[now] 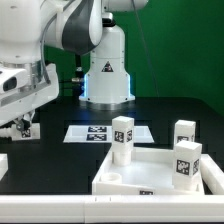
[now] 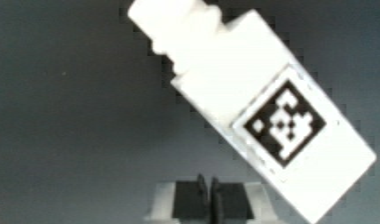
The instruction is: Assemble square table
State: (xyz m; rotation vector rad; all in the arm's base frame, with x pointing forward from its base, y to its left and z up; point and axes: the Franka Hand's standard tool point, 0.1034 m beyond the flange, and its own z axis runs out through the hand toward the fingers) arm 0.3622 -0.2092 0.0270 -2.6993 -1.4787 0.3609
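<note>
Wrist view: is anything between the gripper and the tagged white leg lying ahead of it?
Nothing visible stands between them. Only bare dark table shows between the shut gripper and the leg, and the jaws hold nothing.

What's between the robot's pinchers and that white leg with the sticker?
Nothing. In the wrist view, only bare dark table shows between the shut gripper and the white leg.

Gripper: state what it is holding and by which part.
Nothing. The gripper has its fingers shut together on empty space; the white plastic peg leg with the black-and-white tag lies apart from them on the dark table.
</note>
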